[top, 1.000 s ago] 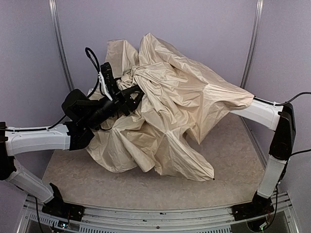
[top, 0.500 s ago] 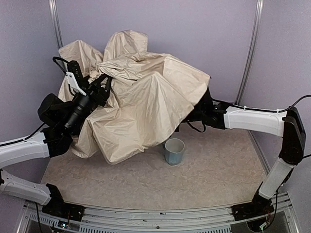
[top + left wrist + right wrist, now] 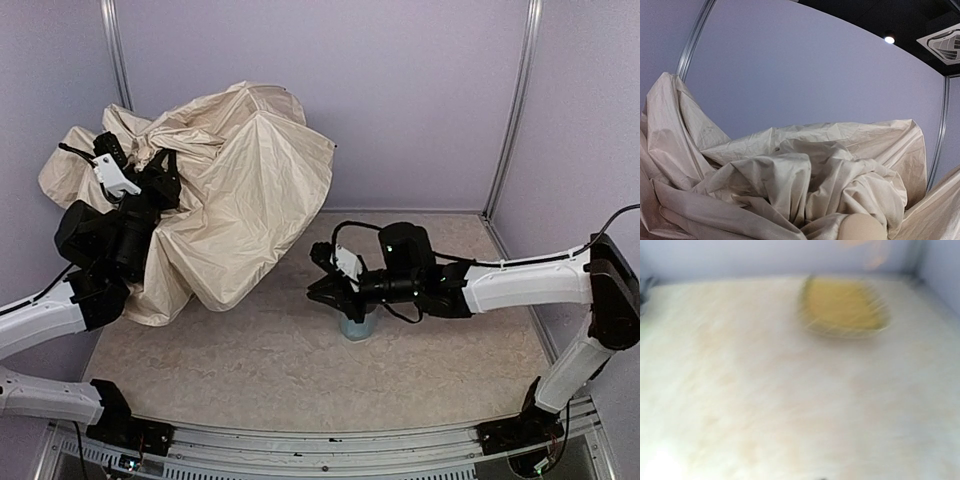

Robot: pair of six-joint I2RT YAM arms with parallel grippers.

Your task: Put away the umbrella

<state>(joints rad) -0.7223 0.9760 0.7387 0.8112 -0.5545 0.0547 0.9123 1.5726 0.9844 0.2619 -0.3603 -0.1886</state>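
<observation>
The top camera looked down from high behind the near edge, sharing the umbrella (image 3: 240, 190) with the close, upward-tilted left wrist view and the bench (image 3: 300, 380) surface with the low, forward-facing right wrist view.

This is a robotics lab test cell. Two white-and-black jointed robot arms (image 3: 520, 285) are bolted to a slotted aluminium rail (image 3: 320, 443) along the near edge of a beige speckled bench (image 3: 300, 380). Plain lilac-grey wall panels (image 3: 420, 100), framed by silver metal posts (image 3: 515, 100), box it in. The dark ceiling (image 3: 900, 15) carries a round spotlight (image 3: 889, 38) and a square air vent (image 3: 945, 44).
</observation>
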